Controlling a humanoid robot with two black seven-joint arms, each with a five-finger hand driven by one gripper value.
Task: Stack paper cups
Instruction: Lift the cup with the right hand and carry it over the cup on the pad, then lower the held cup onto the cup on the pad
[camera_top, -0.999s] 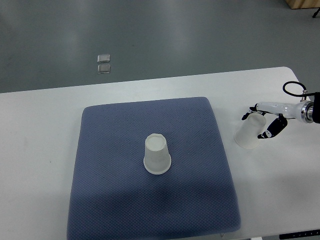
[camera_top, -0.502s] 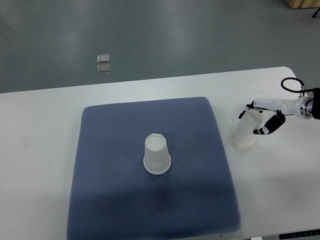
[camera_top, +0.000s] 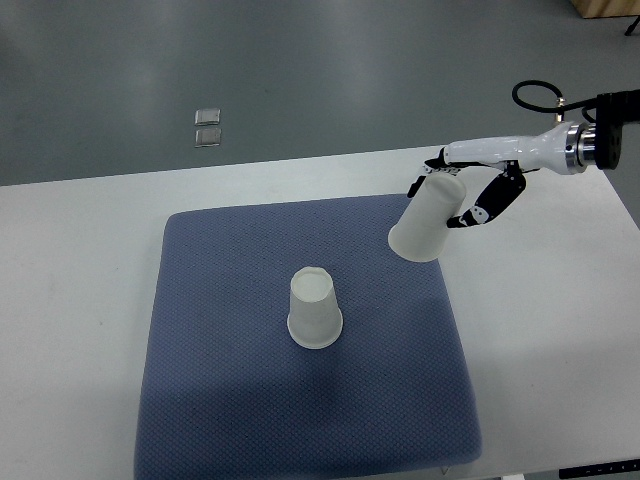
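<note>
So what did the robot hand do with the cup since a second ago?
The right hand kept its hold on the paper cup and carried it up and to the picture's left, off the white table to above the blue mat's upper right corner, tilted with its mouth down-left. The upside-down cup in the mat's middle did not move.

This looks like a lab or test room: a plain white table (camera_top: 80, 300) carrying a blue mat (camera_top: 220, 400) stands on a smooth grey floor (camera_top: 350, 70), where a small metal floor plate (camera_top: 208, 128) is set.
</note>
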